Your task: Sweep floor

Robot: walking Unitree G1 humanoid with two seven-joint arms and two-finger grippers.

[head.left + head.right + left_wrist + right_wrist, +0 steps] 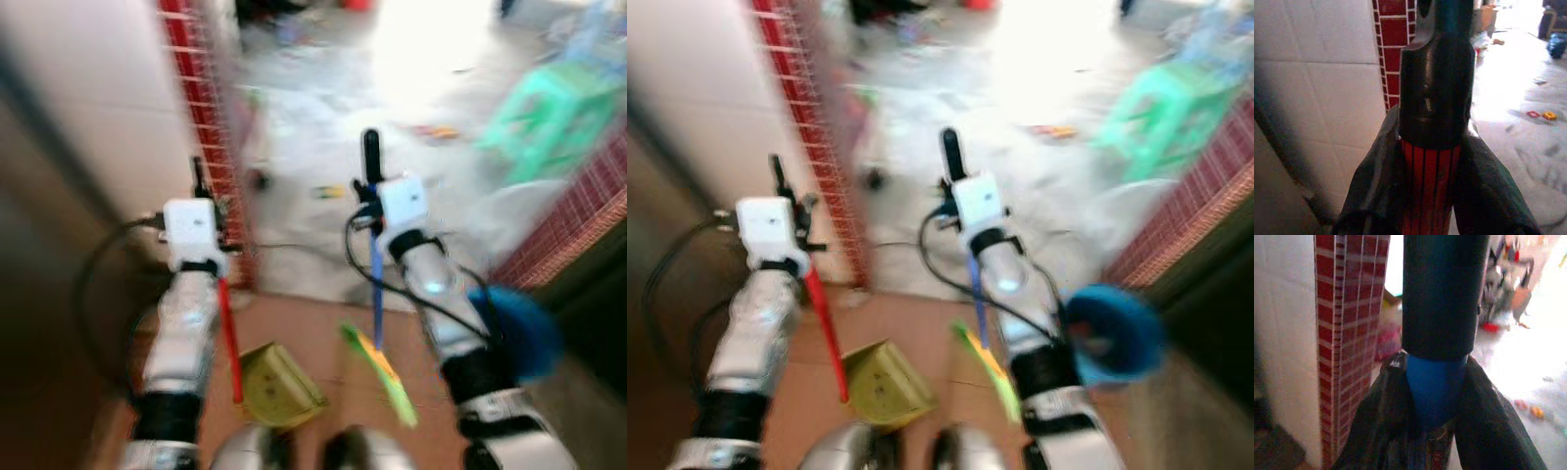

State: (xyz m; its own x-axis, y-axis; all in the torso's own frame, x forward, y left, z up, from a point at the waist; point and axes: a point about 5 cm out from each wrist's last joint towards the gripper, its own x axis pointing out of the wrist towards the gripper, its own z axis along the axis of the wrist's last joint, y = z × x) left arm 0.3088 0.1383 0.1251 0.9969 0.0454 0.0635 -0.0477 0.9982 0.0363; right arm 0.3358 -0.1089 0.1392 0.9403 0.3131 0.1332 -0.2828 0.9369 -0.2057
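- Seen from the left eye view, blurred, the left pincer (199, 181) is raised in front of the robot beside a red brick pillar (211, 117), and a red dustpan handle (229, 338) runs down from it to a yellow-green dustpan (277, 384) resting on the reddish floor (313, 323) between the arms.
- Likewise there, the right pincer (370, 162) is pinching a blue broom handle (376, 294), whose black top end sticks up above the wrist; the handle slopes down to a green and yellow broom head (384, 375) on the floor just right of the dustpan.
- From the right eye view the same layout shows: a green plastic stool (1161, 103) stands well ahead on the pale floor (1019, 147), where small bits of litter (1053, 130) lie scattered.
- Along the left wrist view, the two black fingers (1371, 186) are pressed against both sides of the striped red handle, just below its black cap.
- Along the right wrist view, the fingers (1376, 416) are pressed together around the blue handle just under its black sleeve, with the brick pillar beside it.
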